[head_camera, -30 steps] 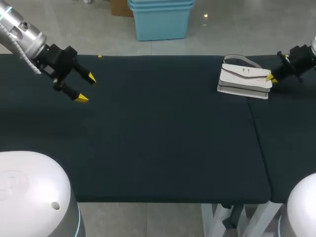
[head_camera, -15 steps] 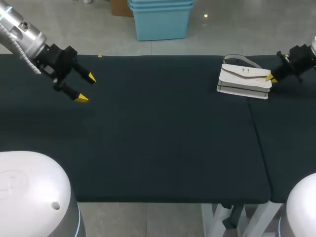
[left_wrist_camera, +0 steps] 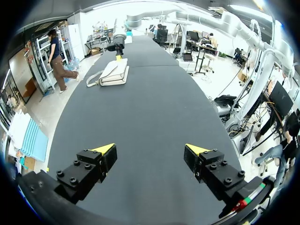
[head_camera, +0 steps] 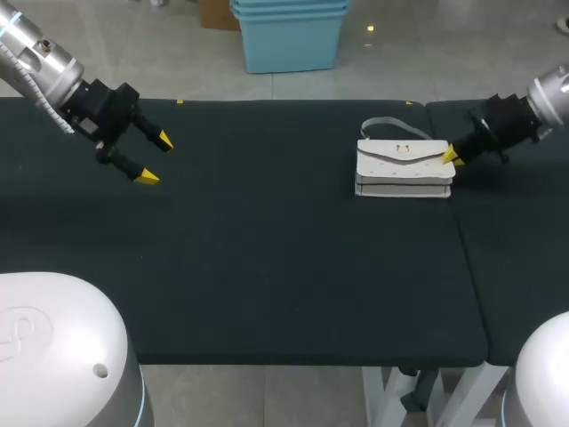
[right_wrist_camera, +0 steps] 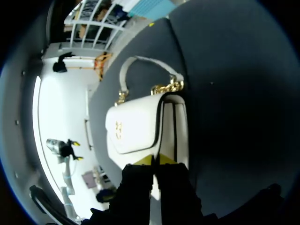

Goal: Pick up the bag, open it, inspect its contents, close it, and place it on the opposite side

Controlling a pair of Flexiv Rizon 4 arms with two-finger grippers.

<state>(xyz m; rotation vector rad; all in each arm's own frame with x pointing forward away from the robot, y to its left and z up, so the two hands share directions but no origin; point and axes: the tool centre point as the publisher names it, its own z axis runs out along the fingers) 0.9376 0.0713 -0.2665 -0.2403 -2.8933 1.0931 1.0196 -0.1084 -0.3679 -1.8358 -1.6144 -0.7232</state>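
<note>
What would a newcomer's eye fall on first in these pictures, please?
The white bag stands out against the dark table, lying right of the middle toward the far edge. The right gripper has its yellow tips close together against the bag's right end, while the left gripper hangs open over the table's far left.

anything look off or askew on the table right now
Nothing stands out. The white bag lies flat on the table with its flap closed and its strap lying behind it, and shows no visible damage. The right gripper is at the bag's end; the left gripper hangs open, well away.
</note>
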